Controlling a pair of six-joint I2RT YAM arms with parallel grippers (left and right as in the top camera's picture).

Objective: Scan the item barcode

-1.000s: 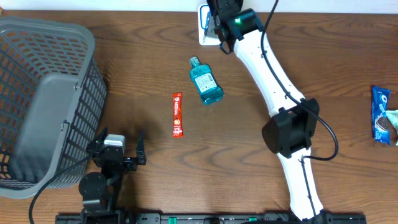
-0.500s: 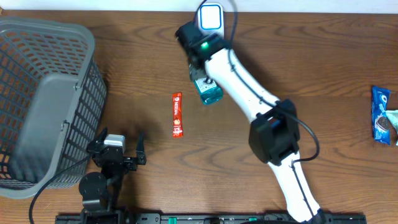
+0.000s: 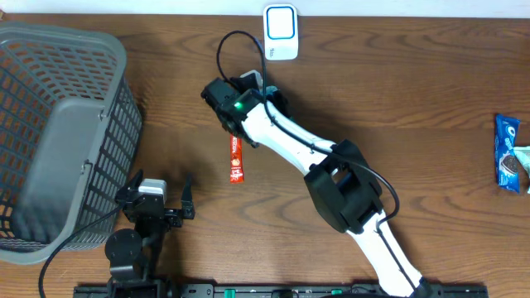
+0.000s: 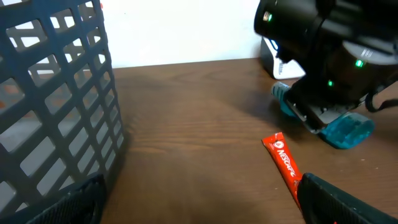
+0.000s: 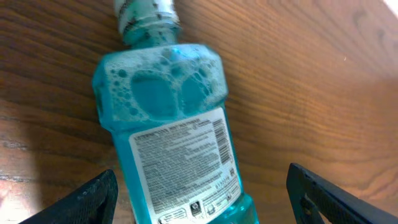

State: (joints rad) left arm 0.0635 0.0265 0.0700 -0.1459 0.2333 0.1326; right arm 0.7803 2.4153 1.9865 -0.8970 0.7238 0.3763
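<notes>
A teal mouthwash bottle point(image 5: 168, 124) lies flat on the wooden table with its white printed label and barcode facing up. My right gripper point(image 5: 202, 186) hovers over it, open, one finger on each side with a gap to the bottle. In the overhead view the right gripper point(image 3: 263, 101) and its arm cover most of the bottle. The white scanner point(image 3: 281, 31) stands at the table's back edge, behind the bottle. My left gripper point(image 3: 157, 203) rests open and empty near the front edge. From the left wrist view the bottle point(image 4: 348, 130) shows beneath the right arm.
A red sachet point(image 3: 237, 157) lies just in front of the bottle and also shows as the sachet point(image 4: 283, 158) by my left gripper's right finger. A grey mesh basket point(image 3: 58, 132) fills the left side. A blue biscuit packet point(image 3: 507, 149) lies at the far right edge.
My right arm swung from the scanner at the back edge, forward and left, to above the bottle, and its jaws widened slightly. The left arm has not moved.
</notes>
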